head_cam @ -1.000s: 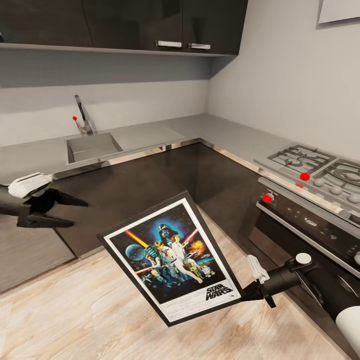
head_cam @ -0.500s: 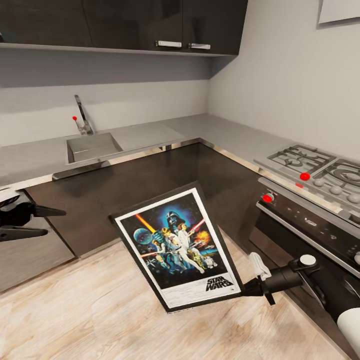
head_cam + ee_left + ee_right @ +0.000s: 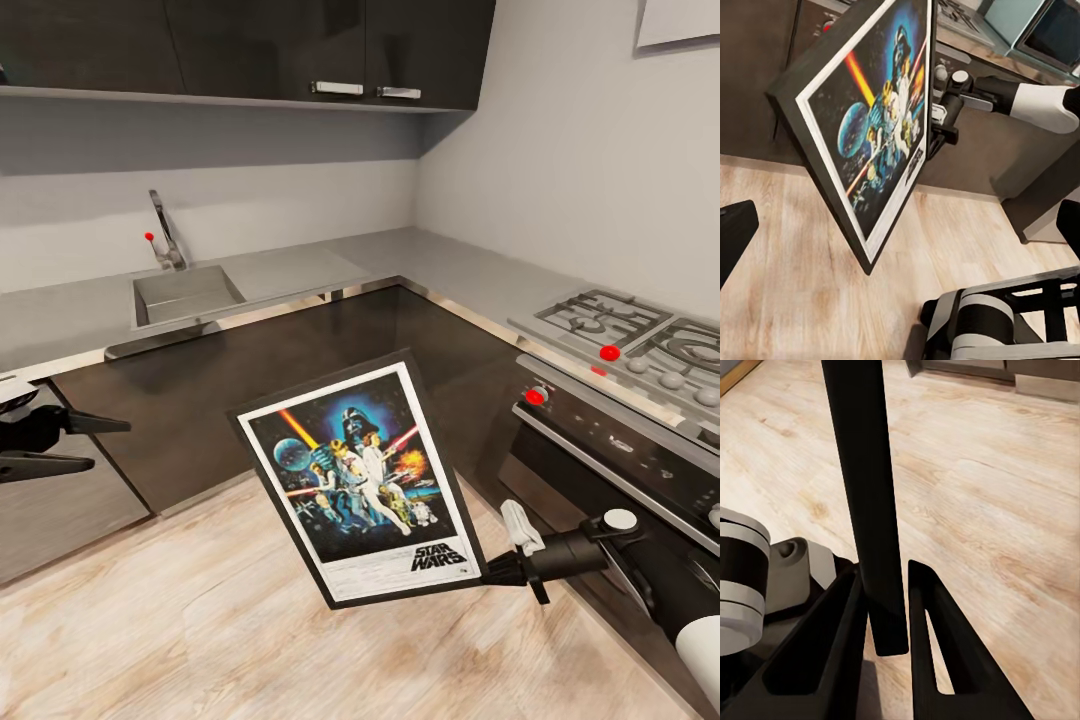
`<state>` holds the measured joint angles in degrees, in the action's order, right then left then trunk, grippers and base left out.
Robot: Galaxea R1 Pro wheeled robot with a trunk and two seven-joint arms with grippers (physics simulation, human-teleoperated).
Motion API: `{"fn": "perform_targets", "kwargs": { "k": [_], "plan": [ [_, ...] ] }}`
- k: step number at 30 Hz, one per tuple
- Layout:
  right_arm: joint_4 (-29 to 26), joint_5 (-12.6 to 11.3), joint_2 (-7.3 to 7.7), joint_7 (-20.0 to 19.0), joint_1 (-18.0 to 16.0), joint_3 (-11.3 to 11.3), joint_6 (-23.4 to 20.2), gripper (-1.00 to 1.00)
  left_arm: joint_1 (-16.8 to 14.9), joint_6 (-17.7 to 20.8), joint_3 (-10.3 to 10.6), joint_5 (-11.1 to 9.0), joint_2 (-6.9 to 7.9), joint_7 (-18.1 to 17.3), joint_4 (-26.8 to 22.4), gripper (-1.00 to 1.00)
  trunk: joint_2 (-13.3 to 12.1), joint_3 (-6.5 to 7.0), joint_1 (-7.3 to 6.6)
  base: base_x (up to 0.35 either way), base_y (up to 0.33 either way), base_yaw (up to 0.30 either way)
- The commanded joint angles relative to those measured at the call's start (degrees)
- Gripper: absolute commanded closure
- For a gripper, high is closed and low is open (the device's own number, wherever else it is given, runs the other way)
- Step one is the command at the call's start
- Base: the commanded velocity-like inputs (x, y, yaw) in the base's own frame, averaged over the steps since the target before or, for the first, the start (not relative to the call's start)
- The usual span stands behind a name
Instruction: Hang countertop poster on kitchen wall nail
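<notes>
I see the countertop [image 3: 430,262] running in an L under dark cabinets, with the sink [image 3: 185,292] at its left run and the hob [image 3: 640,335] at its right. The poster [image 3: 363,480] hangs in mid-air over the wood floor [image 3: 150,620], tilted, artwork up, well clear of the countertop. My right gripper [image 3: 492,572] holds it at the lower right corner, fingers [image 3: 926,637] clamped on the frame edge. My left gripper [image 3: 85,444] sits apart from it, jaws wide.
</notes>
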<state>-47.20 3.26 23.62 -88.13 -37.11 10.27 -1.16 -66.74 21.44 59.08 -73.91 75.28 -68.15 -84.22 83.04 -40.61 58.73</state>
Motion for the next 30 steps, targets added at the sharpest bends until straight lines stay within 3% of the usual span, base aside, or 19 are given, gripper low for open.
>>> {"fn": "perform_targets", "kwargs": {
  "k": [1,3,7,12,13,14,17,18,19,21,22,23,24,26,29,30],
  "plan": [
    [-0.06,0.09,0.04,-0.20,-0.04,0.10,-0.29,1.00,-0.37,0.60,0.48,-0.50,0.05,-0.07,0.00,-1.00,0.04,-0.06,0.00,0.000,0.000,0.000],
    [0.59,-0.54,-0.62,-0.25,-0.11,-0.56,-0.08,1.00,-0.31,0.35,1.14,-1.16,0.25,0.35,0.01,-1.00,0.04,-0.06,0.00,0.000,0.000,0.000],
    [1.88,-1.78,-1.63,-0.15,-0.14,-1.84,0.25,1.00,1.31,-0.36,2.46,-2.39,-1.04,1.63,1.30,-1.00,0.04,-0.06,0.00,0.000,0.000,0.000],
    [2.93,-3.33,-1.84,-0.12,-0.17,-3.45,0.34,1.00,2.82,-0.45,4.10,-3.91,-2.63,3.24,2.91,-1.00,0.04,-0.06,0.00,0.000,0.000,0.000],
    [2.96,-9.13,-1.87,-0.12,-0.16,-5.23,0.34,1.00,2.86,-0.44,14.33,-16.11,-12.89,15.11,13.84,-1.00,0.04,-0.06,0.00,0.000,0.000,0.000],
    [3.00,-9.27,-1.88,-0.12,-0.16,-5.31,0.35,1.00,2.92,-0.39,14.75,-16.29,-15.50,16.03,16.85,-1.00,0.04,-0.06,0.00,0.000,0.000,0.000],
    [3.04,-9.38,-1.89,-0.12,-0.16,-5.39,0.36,1.00,2.97,-0.23,15.13,-16.45,-19.54,16.80,21.84,-1.00,0.04,-0.06,0.00,0.000,0.000,0.000],
    [3.05,-9.42,-1.90,-0.12,-0.16,-5.41,0.35,1.00,2.99,-0.11,15.33,-16.48,-22.32,17.11,25.39,-1.00,0.04,-0.06,0.00,0.000,0.000,0.000],
    [3.06,-9.46,-1.90,-0.12,-0.16,-5.42,0.36,1.00,3.01,0.03,15.70,-16.49,-26.61,17.35,31.03,-1.00,0.04,-0.06,0.00,0.000,0.000,0.000],
    [3.07,-9.47,-1.90,-0.12,-0.16,-5.43,0.36,1.00,3.01,0.12,15.98,-16.41,-29.42,17.45,34.82,-1.00,0.04,-0.06,0.00,0.000,0.000,0.000],
    [3.07,-9.48,-1.90,-0.12,-0.16,-5.43,0.35,1.00,3.02,0.19,16.20,-16.12,-32.20,17.51,38.42,-1.00,0.04,-0.06,0.00,0.000,0.000,0.000],
    [3.07,-9.49,-1.91,-0.12,-0.16,-5.43,0.34,1.00,3.02,0.22,16.28,-15.80,-33.66,17.53,40.18,-1.00,0.04,-0.06,0.00,0.000,0.000,0.000],
    [3.07,-9.49,-1.91,-0.12,-0.16,-5.43,0.32,1.00,3.02,0.25,16.32,-15.35,-35.14,17.56,41.95,-1.00,0.04,-0.06,0.00,0.000,0.000,0.000],
    [3.07,-9.49,-1.91,-0.12,-0.16,-5.44,0.30,1.00,3.02,0.53,16.37,-12.34,-41.39,17.67,49.64,-1.00,0.04,-0.06,0.00,0.000,0.000,0.000],
    [3.01,-9.50,-1.91,-0.12,-0.16,-5.44,0.29,1.00,3.02,1.24,16.35,-9.73,-45.90,17.70,56.00,-1.00,0.04,-0.06,0.00,0.000,0.000,0.000],
    [2.83,-9.50,-1.91,-0.12,-0.16,-5.46,0.28,1.00,3.02,2.62,16.33,-7.15,-52.43,17.85,65.45,-1.00,0.04,-0.06,0.00,0.000,0.000,0.000]
  ]
}}
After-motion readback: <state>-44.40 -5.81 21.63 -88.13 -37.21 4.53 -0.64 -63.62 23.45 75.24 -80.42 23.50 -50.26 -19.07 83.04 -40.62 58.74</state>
